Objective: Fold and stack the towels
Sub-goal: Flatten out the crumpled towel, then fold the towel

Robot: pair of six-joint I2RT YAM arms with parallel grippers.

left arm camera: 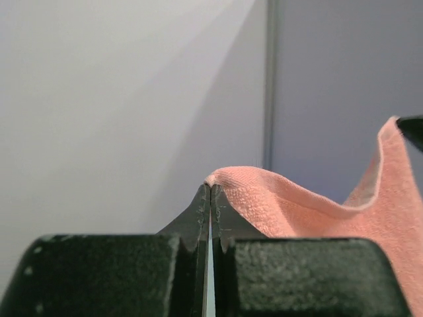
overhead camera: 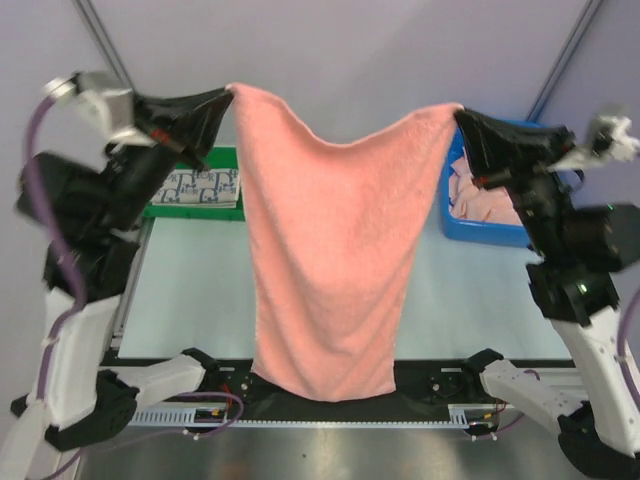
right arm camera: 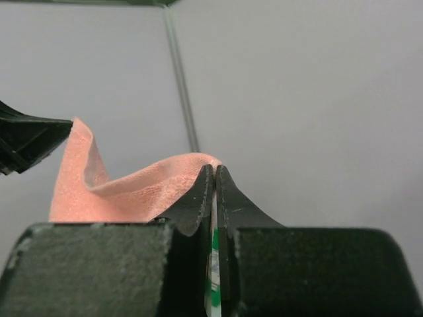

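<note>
A salmon-pink towel [overhead camera: 330, 260] hangs spread in the air over the table, sagging in the middle of its top edge. My left gripper [overhead camera: 228, 95] is shut on its top left corner and my right gripper [overhead camera: 460, 110] is shut on its top right corner. In the left wrist view the pinched corner of the pink towel [left arm camera: 277, 205] pokes out past the shut gripper [left arm camera: 210, 188]. The right wrist view shows the same towel [right arm camera: 132, 188] running left from my shut gripper [right arm camera: 215, 170]. The towel's lower edge hangs down near the arm bases.
A green tray [overhead camera: 228, 158] at the back left holds a folded white towel with blue-grey pattern [overhead camera: 200, 187]. A blue bin [overhead camera: 480, 225] at the back right holds more peach towels [overhead camera: 480, 195]. The pale table [overhead camera: 190, 300] lies under the hanging cloth.
</note>
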